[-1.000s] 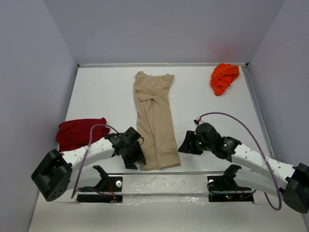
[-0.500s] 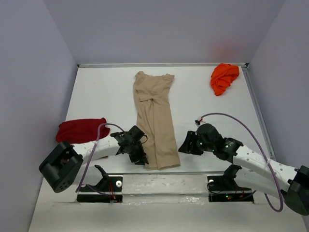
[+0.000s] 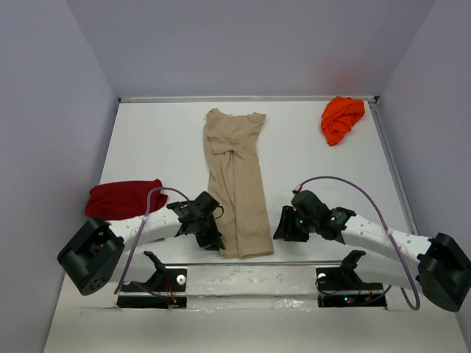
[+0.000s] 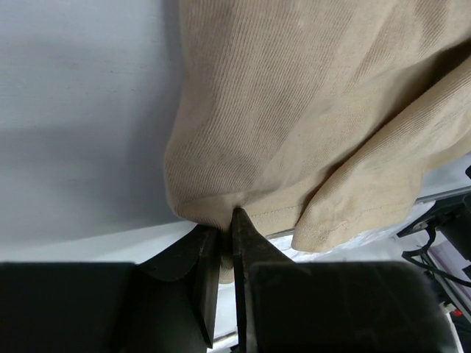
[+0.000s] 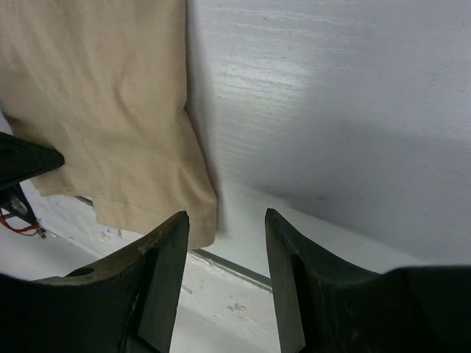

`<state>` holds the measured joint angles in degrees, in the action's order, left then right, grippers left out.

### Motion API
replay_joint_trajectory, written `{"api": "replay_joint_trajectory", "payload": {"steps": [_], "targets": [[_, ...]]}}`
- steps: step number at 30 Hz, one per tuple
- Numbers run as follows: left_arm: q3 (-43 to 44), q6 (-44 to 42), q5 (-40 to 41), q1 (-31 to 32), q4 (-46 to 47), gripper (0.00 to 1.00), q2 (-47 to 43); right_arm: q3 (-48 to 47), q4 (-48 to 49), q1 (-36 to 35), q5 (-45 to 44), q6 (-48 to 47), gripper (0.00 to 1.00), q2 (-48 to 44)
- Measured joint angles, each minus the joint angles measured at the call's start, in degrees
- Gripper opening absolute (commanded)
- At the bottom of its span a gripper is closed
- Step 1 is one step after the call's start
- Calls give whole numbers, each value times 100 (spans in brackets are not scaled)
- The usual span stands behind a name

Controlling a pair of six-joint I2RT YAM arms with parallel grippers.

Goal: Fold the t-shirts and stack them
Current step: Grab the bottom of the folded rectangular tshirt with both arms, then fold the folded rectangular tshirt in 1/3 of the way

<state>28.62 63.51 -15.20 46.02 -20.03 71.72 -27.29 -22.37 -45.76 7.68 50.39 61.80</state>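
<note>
The tan t-shirt [image 3: 235, 184] lies folded into a long narrow strip down the middle of the table, collar end at the back. My left gripper [image 3: 214, 241] is shut on its near left hem corner [image 4: 221, 220]. My right gripper [image 3: 282, 228] is open and empty, just right of the near right hem corner [image 5: 199, 213], not touching it. The dark red t-shirt [image 3: 121, 198] lies bunched at the left edge. The bright orange t-shirt [image 3: 341, 118] lies crumpled at the back right.
The table's near edge [image 5: 243, 268] runs just under both grippers, with the arm bases [image 3: 165, 283] below it. Grey walls stand around the white table [image 3: 162, 147]. A purple cable [image 3: 346, 182] loops over my right arm.
My left gripper moved in to the shirt's near left corner and closed on it. My right gripper came down slightly toward the near right corner.
</note>
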Motion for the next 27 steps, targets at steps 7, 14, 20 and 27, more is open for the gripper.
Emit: {"api": "replay_joint_trajectory", "payload": {"steps": [7, 14, 20, 27], "targets": [[90, -131, -85, -2, 31, 22, 170, 227, 212, -42, 157, 129, 52, -391], [144, -219, -107, 0, 28, 22, 236, 273, 450, -160, 260, 188, 54, -63], [153, -260, -103, 0, 17, 22, 236, 39, 752, -380, 321, 142, 54, 684], [153, -273, -103, 0, 15, 23, 236, -175, 1010, -616, 350, 83, 28, 1123]]}}
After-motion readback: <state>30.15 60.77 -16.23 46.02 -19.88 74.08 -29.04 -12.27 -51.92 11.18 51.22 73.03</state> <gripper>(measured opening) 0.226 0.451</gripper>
